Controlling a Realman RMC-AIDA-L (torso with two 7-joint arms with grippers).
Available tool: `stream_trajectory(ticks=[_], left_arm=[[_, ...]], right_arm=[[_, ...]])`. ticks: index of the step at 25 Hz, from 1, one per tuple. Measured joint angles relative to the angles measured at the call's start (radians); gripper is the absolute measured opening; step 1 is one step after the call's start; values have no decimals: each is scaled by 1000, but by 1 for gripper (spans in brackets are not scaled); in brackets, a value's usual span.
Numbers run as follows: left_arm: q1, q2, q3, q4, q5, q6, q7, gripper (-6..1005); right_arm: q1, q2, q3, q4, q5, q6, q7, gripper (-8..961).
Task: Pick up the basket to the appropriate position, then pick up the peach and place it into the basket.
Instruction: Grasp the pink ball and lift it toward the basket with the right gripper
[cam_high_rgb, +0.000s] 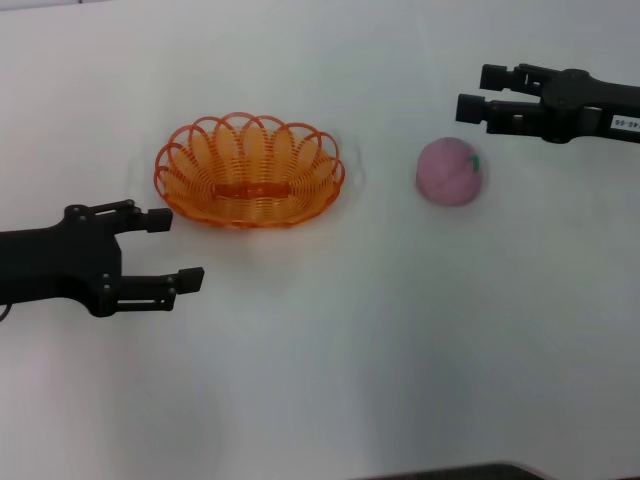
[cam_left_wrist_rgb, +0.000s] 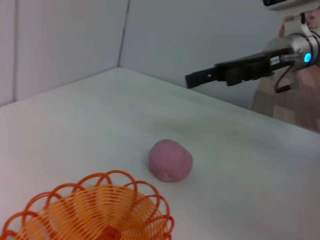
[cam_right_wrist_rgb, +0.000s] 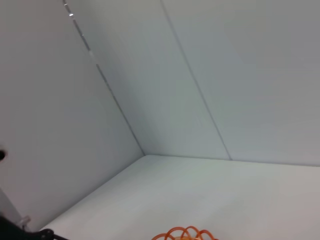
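Basket (cam_high_rgb: 249, 172) sits upright on the white table (cam_high_rgb: 400, 350), left of centre, nothing in it. Peach (cam_high_rgb: 450, 172) lies on the table to the basket's right, apart from it, green leaf on its far-right side.

My left pincer (cam_high_rgb: 175, 248) hangs just off the basket's near-left rim, jaws spread wide, holding nothing; one finger almost level with the rim loops, the other lower and nearer me. My right pincer (cam_high_rgb: 474, 92) hovers beyond the peach and slightly right of it, fingers wide apart, empty. It also shows from the left wrist as a dark arm (cam_left_wrist_rgb: 235, 72) above the table, well behind the peach (cam_left_wrist_rgb: 170, 160).

Step in hand, as I judge it: draw both empty pincers back, leaving the basket where it is.

How to move the basket well, when that is the step:
- Bring one finger inside the rim, one outside, and close on the looped edge, not on the open woven side, which likely flexes.
- Grip near the oval's end and lift level, so it does not tip.
- Set it closer to the peach, but leave room for the right pincer to descend.
- Keep the right arm clear until the basket rests flat.
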Motion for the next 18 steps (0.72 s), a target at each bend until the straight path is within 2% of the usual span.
stream_trajectory(ticks=[6,12,18], left_arm=[[4,5,-48,2,18,8,11,845],[17,5,-100,4,21,7,22,878],[24,5,-114,3,14,23,23,878]], right_arm=[[10,-46,-15,-59,-5,-32,112,872],[1,-82,-68,-274,-17,-170,201,869],[10,-86,-98,-520,-127,-265,265,867]])
